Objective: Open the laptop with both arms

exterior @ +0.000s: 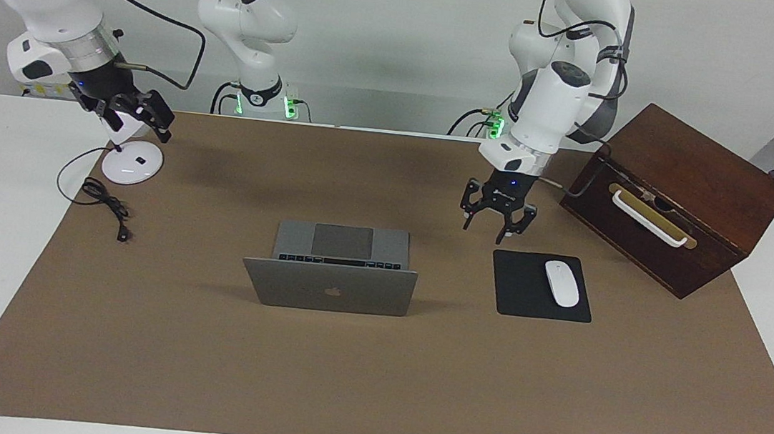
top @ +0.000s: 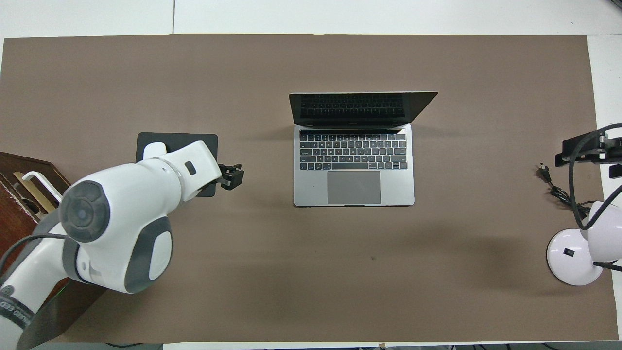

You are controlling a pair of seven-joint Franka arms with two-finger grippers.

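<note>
Retreat looks like the step in hand: laptop (exterior: 330, 268) stands open mid-worktop, lid upright, so left claw (exterior: 496, 221), spread wide and empty above the mouse pad (exterior: 541, 285), should rise clear of it, while right claw (exterior: 130, 112), fully open and empty, hangs over the lamp base (exterior: 133, 163)

Open silver-grey laptop (exterior: 331, 269) mid-mat; black mouse pad (exterior: 541, 286) beside it toward left arm's end, white mouse (exterior: 561, 283) on it. Dark wooden box (exterior: 677, 197) further along, nearer the robots.
</note>
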